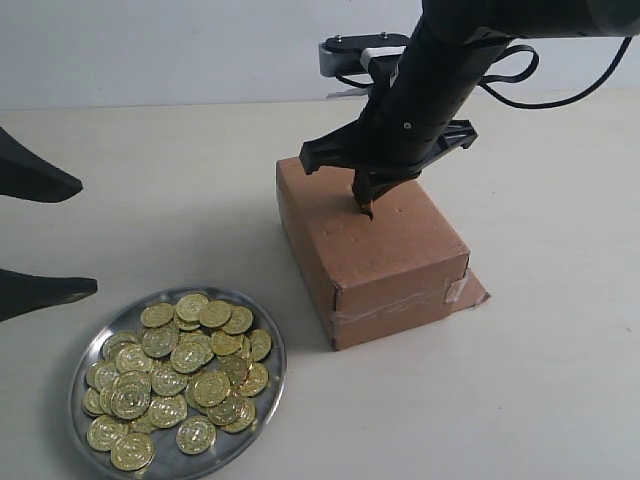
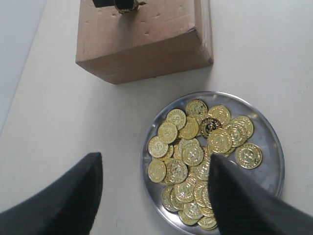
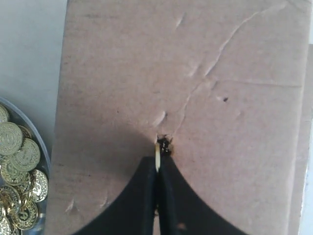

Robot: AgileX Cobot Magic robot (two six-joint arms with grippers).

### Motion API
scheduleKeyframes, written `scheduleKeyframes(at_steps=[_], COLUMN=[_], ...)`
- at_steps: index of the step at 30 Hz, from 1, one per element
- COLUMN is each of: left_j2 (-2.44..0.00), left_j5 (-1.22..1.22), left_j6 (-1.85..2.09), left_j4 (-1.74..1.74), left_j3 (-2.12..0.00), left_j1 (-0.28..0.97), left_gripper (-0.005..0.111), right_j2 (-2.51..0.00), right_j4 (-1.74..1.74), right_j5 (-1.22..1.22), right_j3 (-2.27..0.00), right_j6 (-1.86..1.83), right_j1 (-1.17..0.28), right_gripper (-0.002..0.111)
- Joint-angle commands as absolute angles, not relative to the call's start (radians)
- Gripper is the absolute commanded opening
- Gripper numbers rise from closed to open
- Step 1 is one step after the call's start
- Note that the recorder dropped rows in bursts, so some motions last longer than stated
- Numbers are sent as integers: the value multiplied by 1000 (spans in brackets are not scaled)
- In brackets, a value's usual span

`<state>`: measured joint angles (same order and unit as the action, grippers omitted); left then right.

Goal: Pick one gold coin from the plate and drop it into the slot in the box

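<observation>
The brown cardboard box (image 1: 375,250) stands mid-table, tape across its near end. My right gripper (image 1: 366,208) is down on the box's top face, shut on a gold coin (image 3: 157,155) held edge-on. The coin's thin edge pokes out of the fingertips right at the rough dark slot (image 3: 165,145). The silver plate (image 1: 268,382) lies front left of the box, heaped with several gold coins (image 1: 185,375). My left gripper (image 2: 155,169) hangs open high up, off to the left of the plate, holding nothing; its two dark fingers (image 1: 45,288) show at the left edge of the exterior view.
A cardboard flap (image 1: 475,290) sticks out at the box's base on the right. The right arm's black cable (image 1: 520,95) loops above the box. The pale tabletop (image 1: 520,400) stretches around the box and the plate, up to a white wall behind.
</observation>
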<state>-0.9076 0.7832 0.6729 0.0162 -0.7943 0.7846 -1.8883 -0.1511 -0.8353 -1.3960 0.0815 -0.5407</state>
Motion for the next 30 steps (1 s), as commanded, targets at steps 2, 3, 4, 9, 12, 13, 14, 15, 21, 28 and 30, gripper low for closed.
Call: scheduleKeyframes(at_steps=[2, 3, 4, 9, 12, 13, 14, 15, 21, 28, 30], left_j2=[-902, -902, -902, -902, -902, -902, -902, -900, -855, -674, -620], left_j5=[779, 779, 779, 779, 779, 779, 779, 777, 694, 134, 30], left_j6=[664, 664, 664, 664, 664, 664, 650, 632, 353, 203, 201], left_j4=[15, 15, 15, 15, 15, 15, 15, 15, -21, -186, -226], left_j3=[-793, -793, -793, -793, -793, -793, -793, -793, -791, -593, -495], left_j1=[789, 789, 789, 789, 789, 789, 789, 789, 789, 789, 789], left_gripper=[60, 60, 60, 60, 54, 49, 42, 28, 0, 0, 0], right_j2=[-1887, -1887, -1887, -1885, -1858, -1844, -1821, -1792, -1536, -1166, -1048], right_j4=[-144, -143, -141, -141, -133, -123, -101, -73, 108, 112, 110], right_j5=[-833, -831, -829, -828, -836, -836, -836, -836, -816, -708, -644], right_j3=[-1403, -1403, -1403, -1403, -1403, -1403, -1403, -1403, -1403, -1334, -1240], right_j6=[82, 82, 82, 82, 80, 80, 80, 80, 80, 54, 54], right_j1=[-541, -541, -541, -541, -541, -541, -541, -541, -541, -541, -541], right_gripper=[1, 2, 6, 35, 43, 43, 40, 35, 0, 0, 0])
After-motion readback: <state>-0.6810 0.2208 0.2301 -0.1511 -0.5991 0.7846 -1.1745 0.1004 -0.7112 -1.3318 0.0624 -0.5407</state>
